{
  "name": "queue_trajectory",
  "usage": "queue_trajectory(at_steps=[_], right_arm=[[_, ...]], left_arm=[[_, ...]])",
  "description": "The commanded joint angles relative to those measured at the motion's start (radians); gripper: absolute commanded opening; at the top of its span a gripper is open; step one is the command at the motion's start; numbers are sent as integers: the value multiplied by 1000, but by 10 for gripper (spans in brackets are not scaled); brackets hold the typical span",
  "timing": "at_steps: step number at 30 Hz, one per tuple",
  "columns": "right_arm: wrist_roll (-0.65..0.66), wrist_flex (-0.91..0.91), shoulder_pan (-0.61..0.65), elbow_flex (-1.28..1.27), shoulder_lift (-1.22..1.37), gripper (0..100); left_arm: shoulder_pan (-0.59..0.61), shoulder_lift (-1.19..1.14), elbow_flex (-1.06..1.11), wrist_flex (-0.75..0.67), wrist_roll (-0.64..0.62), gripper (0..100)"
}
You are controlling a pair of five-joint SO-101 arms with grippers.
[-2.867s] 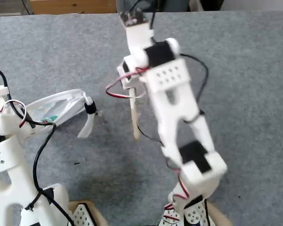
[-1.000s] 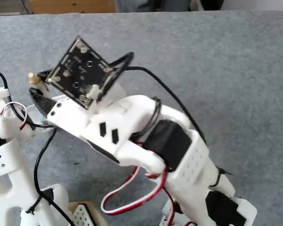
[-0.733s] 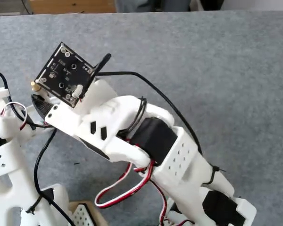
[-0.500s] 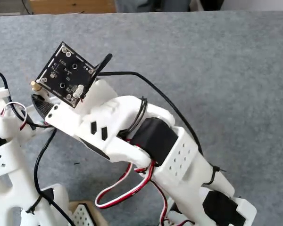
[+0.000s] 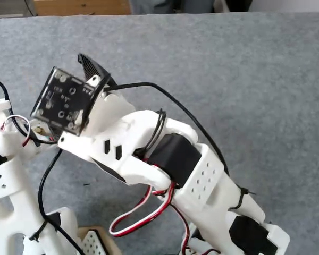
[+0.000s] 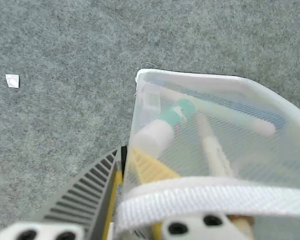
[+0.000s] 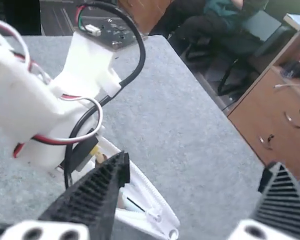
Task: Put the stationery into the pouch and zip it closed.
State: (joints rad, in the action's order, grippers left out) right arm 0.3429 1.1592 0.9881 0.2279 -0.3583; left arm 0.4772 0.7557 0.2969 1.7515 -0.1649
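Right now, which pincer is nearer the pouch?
Left. The left pincer is clamped on the pouch at its white-banded edge, so it is in contact. The right pincer hangs open above the pouch, close, but apparently not touching it.

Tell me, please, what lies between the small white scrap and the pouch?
Nothing: in the left wrist view, the stretch of grey table between the white scrap and the pouch is bare.
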Motion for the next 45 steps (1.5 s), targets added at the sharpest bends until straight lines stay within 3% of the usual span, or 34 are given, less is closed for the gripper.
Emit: queue_trajectory(at_steps=[1, 7, 12, 15, 19, 24, 29, 32, 38, 41, 45], right_arm=[[66, 3, -3, 7, -38, 407], [126, 61, -87, 8, -124, 407], [91, 92, -327, -7, -242, 407], [0, 178, -448, -31, -289, 407], [-101, 290, -511, -148, -325, 407], [-120, 318, -612, -337, -386, 407], [-121, 325, -732, -473, -409, 407], [-132, 327, -746, -519, -420, 407], [-213, 379, -744, -526, -453, 407], [-213, 388, -723, -530, -446, 407], [-213, 381, -671, -529, -440, 407]], left_arm=[[15, 9, -5, -12, -6, 28], [-7, 9, -124, 0, -2, 28], [-114, 9, -406, 14, 9, 27], [-166, 6, -501, 14, -74, 27], [-337, 17, -496, 14, -118, 27], [-575, 20, -409, 14, -12, 27], [-705, 18, -392, 15, 8, 27], [-656, -17, -323, 3, 15, 28], [-321, -336, -170, -44, 9, 28], [-277, -462, -214, 11, 29, 28], [-292, -425, -280, 9, 38, 28]])
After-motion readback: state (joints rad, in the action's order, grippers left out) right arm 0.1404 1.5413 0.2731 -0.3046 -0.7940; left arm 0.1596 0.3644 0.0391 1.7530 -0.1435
